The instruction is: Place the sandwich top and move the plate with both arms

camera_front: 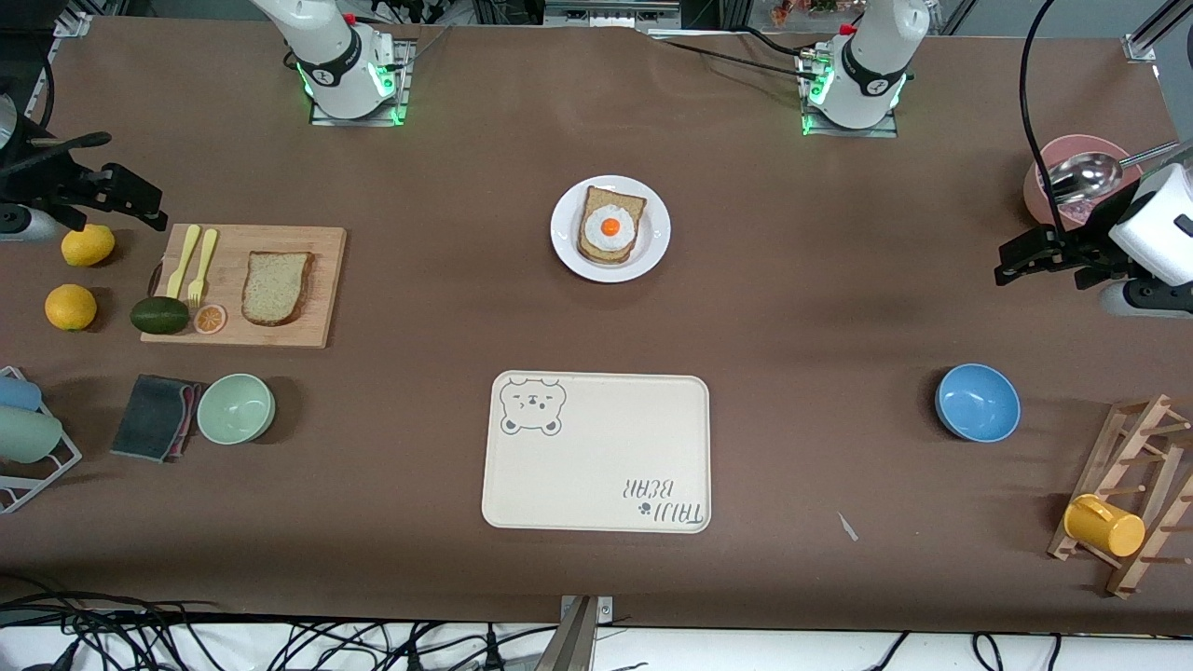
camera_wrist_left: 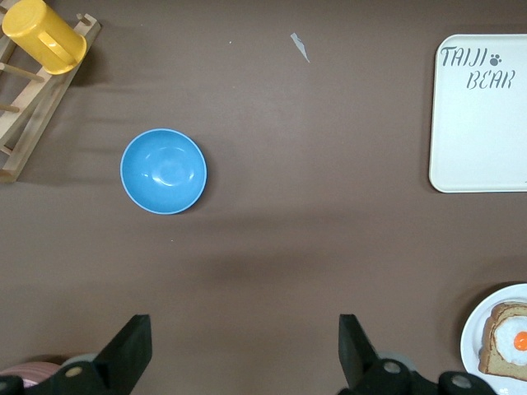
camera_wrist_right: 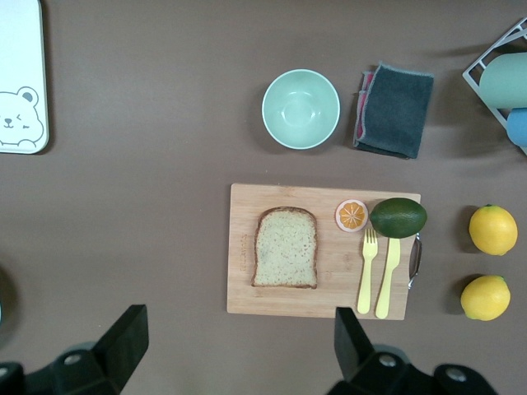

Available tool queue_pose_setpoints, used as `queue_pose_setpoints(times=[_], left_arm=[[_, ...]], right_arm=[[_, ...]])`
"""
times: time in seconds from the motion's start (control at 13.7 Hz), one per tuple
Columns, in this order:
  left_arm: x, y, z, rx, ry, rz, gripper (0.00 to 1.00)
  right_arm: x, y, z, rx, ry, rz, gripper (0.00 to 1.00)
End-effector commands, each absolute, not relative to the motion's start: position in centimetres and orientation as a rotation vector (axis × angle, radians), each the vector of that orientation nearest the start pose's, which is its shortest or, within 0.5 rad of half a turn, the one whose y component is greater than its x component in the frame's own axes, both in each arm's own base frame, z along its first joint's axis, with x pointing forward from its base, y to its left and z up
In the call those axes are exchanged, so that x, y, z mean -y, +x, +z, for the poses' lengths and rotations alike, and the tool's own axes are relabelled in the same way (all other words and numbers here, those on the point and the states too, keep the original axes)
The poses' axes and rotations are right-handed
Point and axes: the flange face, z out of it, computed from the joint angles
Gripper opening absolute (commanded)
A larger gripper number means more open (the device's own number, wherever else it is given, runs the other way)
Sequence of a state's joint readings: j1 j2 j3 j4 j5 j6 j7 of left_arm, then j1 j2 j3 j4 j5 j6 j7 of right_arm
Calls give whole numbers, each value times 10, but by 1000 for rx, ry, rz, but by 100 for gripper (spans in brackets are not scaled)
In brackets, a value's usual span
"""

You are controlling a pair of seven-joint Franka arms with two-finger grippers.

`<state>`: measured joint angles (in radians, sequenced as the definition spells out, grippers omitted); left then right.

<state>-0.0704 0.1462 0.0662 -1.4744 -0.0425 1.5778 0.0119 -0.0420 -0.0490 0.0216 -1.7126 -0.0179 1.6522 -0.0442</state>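
Note:
The sandwich top point(camera_front: 277, 287), a plain pale slice, lies on a wooden board point(camera_front: 322, 331) toward the right arm's end; it also shows in the right wrist view point(camera_wrist_right: 285, 247). The white plate point(camera_front: 566, 233) sits mid-table and bears a darker slice with a fried egg point(camera_front: 610, 226); its rim shows in the left wrist view point(camera_wrist_left: 473, 337). My right gripper point(camera_front: 130, 182) hangs open and empty above the table beside the board point(camera_wrist_right: 239, 337). My left gripper point(camera_front: 1039, 266) hangs open and empty at the left arm's end point(camera_wrist_left: 244, 341).
A cream bear tray point(camera_front: 596, 452) lies nearer the camera than the plate. A blue bowl point(camera_front: 977, 402), a rack with a yellow cup point(camera_front: 1104, 525) and a pink bowl with a spoon point(camera_front: 1081, 177) are at the left arm's end. A green bowl point(camera_front: 235, 408), cloth point(camera_front: 154, 417), lemons point(camera_front: 88, 245) and avocado point(camera_front: 159, 315) are near the board.

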Motion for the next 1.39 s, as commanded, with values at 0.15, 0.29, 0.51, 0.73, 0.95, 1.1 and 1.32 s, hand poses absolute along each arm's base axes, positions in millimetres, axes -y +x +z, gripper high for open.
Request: queue_pose_setpoints(times=[0.15, 0.29, 0.51, 0.73, 0.95, 1.1, 1.32], left_arm=[[10, 598, 588, -13, -3179, 63, 100], [10, 597, 589, -11, -3179, 65, 100], [10, 597, 588, -11, -3179, 68, 100], [10, 598, 586, -11, -3179, 73, 100], [11, 598, 582, -13, -3180, 85, 100], [11, 598, 581, -15, -3180, 87, 100], [12, 602, 573, -17, -3179, 102, 100]], right_arm=[[9, 536, 590, 44, -3148, 49, 100], [-3, 537, 589, 75, -3151, 49, 100], [-25, 538, 592, 147, -3150, 37, 100], [-13, 546, 570, 134, -3144, 137, 100], [13, 549, 535, 86, -3129, 328, 100], [25, 555, 517, 56, -3126, 357, 100], [23, 565, 501, 59, -3154, 326, 100]])
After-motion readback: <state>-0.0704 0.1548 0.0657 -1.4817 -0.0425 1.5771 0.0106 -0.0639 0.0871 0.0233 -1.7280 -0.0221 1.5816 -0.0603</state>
